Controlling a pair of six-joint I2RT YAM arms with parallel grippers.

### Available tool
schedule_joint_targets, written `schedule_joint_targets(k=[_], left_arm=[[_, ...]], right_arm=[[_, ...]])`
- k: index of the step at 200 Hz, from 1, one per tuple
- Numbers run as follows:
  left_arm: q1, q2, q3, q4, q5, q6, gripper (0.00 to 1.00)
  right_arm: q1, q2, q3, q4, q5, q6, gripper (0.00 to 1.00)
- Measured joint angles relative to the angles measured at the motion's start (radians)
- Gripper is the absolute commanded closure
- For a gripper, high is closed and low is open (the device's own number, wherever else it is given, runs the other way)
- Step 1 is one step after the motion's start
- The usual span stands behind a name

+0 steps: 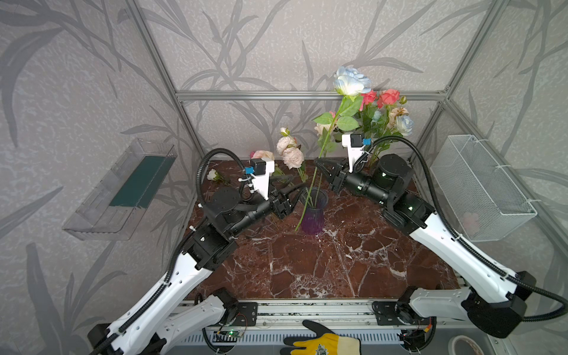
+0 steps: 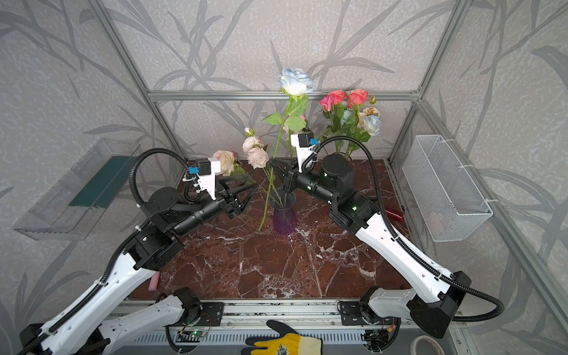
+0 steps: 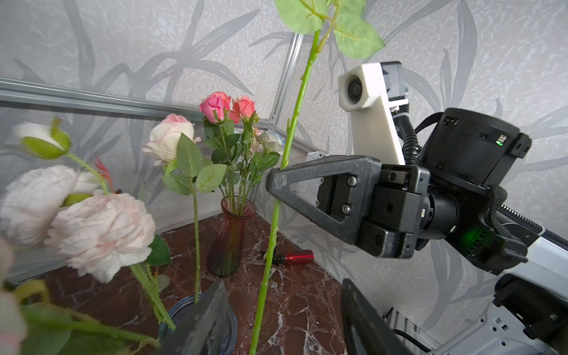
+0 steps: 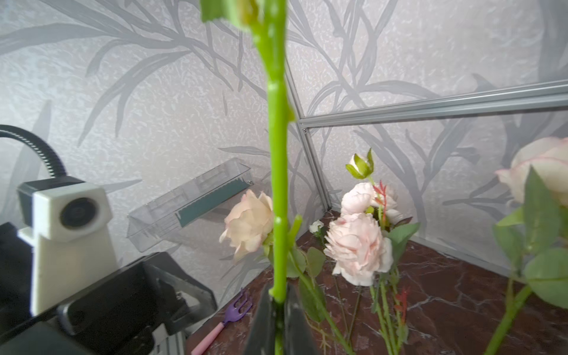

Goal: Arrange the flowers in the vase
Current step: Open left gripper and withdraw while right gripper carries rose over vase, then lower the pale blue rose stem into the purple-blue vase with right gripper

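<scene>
A pale blue rose (image 1: 352, 81) (image 2: 296, 80) stands nearly upright on a long green stem (image 3: 295, 123) (image 4: 278, 184). My right gripper (image 1: 319, 163) (image 2: 275, 163) (image 4: 279, 307) is shut on that stem partway down. The stem's lower end hangs just outside the purple vase (image 1: 313, 215) (image 2: 284, 215) (image 3: 181, 310), on its left. My left gripper (image 1: 299, 192) (image 2: 252, 193) (image 3: 276, 325) is open, with its fingers either side of the lower stem and not touching it. Pink peonies (image 1: 290, 152) and a cream rose (image 3: 169, 138) stand in the purple vase.
A red vase (image 3: 230, 236) at the back right holds coral, cream and blue roses (image 1: 387, 98). A small white rose (image 1: 212, 174) and a toy rake (image 4: 227, 319) lie on the marble table (image 1: 307, 264). On the walls hang a wire basket (image 1: 479, 187) and a clear tray (image 1: 123, 190).
</scene>
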Motion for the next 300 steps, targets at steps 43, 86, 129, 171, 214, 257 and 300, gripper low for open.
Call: schedule_joint_targets(k=[43, 86, 129, 171, 214, 257, 300], left_arm=[[0.0, -0.207, -0.151, -0.057, -0.153, 0.013, 0.39], [0.0, -0.343, -0.259, -0.13, -0.294, 0.012, 0.39], [0.0, -0.354, -0.277, -0.156, -0.341, 0.011, 0.39], [0.0, -0.352, -0.281, -0.162, -0.352, 0.011, 0.39], [0.0, -0.353, -0.304, -0.162, -0.359, 0.004, 0.38], [0.0, -0.352, -0.32, -0.161, -0.36, 0.0, 0.39], [0.0, -0.352, -0.328, -0.161, -0.36, -0.003, 0.39]], right_arm=[[-0.035, 0.0, 0.055, -0.03, 0.12, -0.126, 0.96], [-0.112, 0.044, 0.137, -0.038, 0.163, -0.166, 0.96], [-0.121, 0.118, 0.154, -0.039, 0.152, -0.147, 0.96], [-0.121, 0.135, 0.084, -0.04, 0.121, -0.099, 0.96], [-0.101, 0.136, -0.033, -0.016, 0.107, -0.043, 0.96], [-0.057, 0.159, -0.129, 0.014, 0.112, -0.014, 0.94], [-0.038, 0.182, -0.196, 0.032, 0.124, 0.015, 0.76]])
